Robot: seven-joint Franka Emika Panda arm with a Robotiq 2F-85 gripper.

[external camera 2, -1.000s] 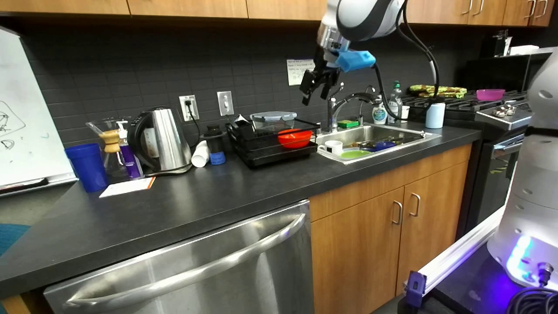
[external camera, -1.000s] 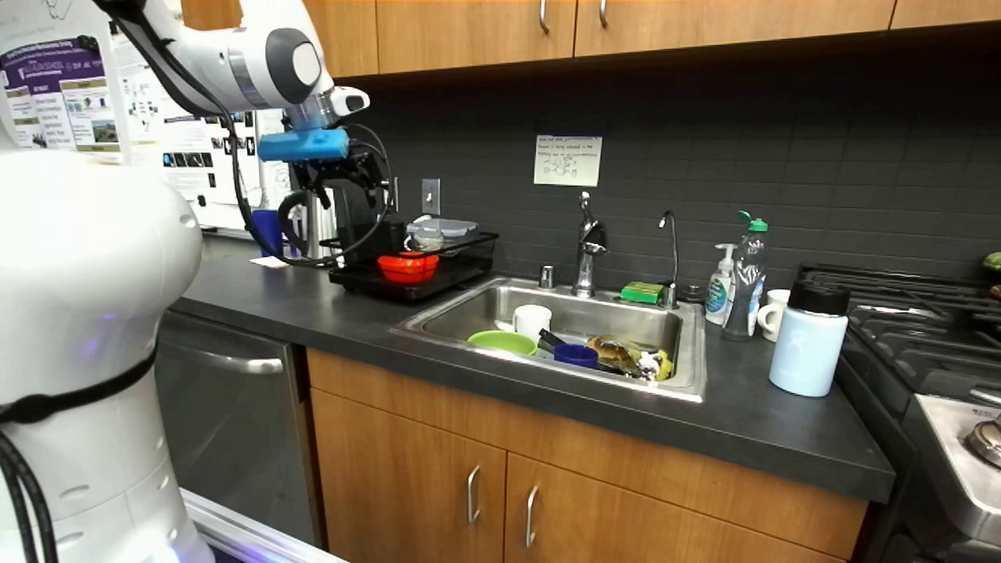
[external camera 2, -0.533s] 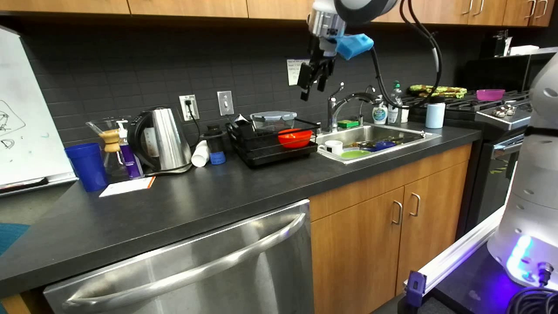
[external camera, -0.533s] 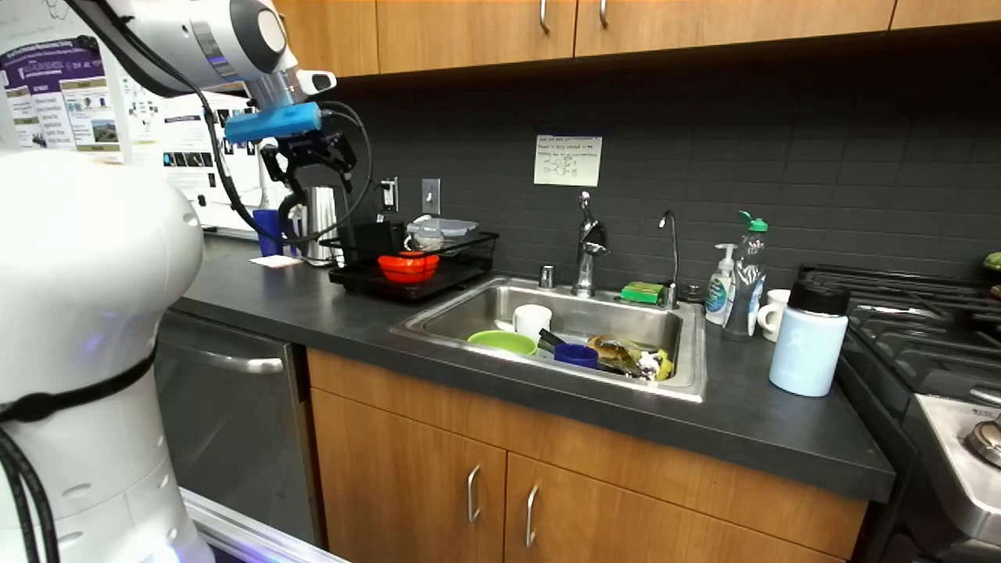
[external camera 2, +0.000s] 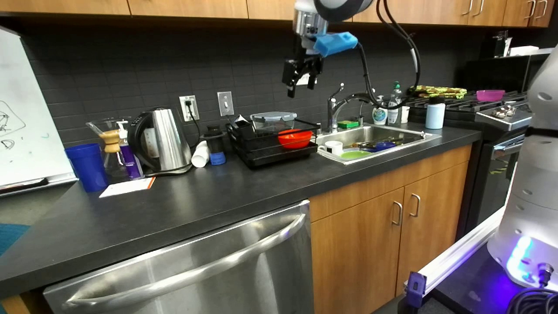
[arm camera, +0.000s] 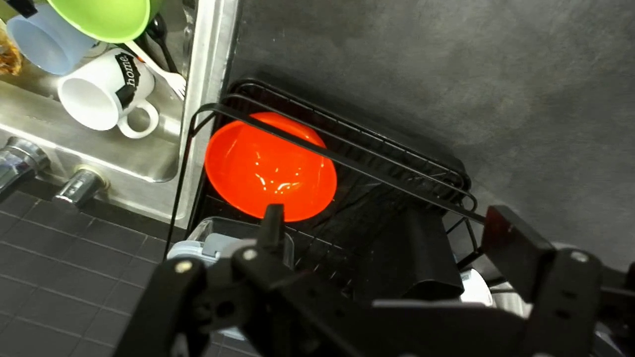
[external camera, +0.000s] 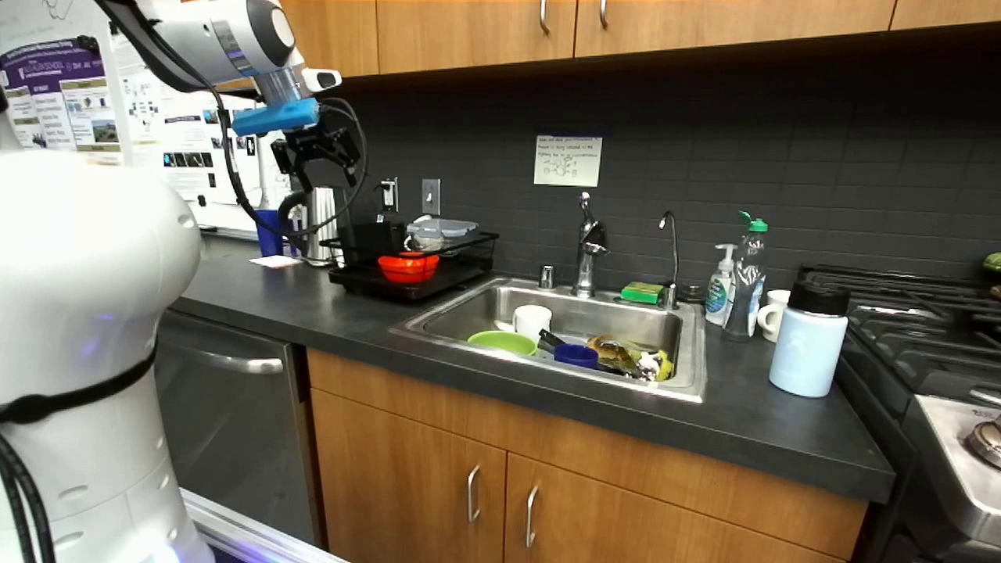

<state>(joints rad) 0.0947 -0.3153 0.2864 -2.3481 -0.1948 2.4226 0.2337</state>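
"Gleaming along the wrist view's left side is a brushed stainless-steel sink; what sits inside?"

"A white, cylindrical, ceramic-looking mug lettered 'home', near a smooth lime-green round bowl."

"Next along?"

"A clear, boxy container with a pale grey lid, partly hidden, then a glossy orange-red round bowl, its concave inside flecked with highlights. Both sit in a black metal wire dish rack."

"And the black, jointed fingers?"

"Released, their blocky tips spread wide, hanging above the rack and apart from it."

"What fills the upper right?"

"A flat, dark grey counter with a dull, cloudy, mottled finish, carrying the rack."
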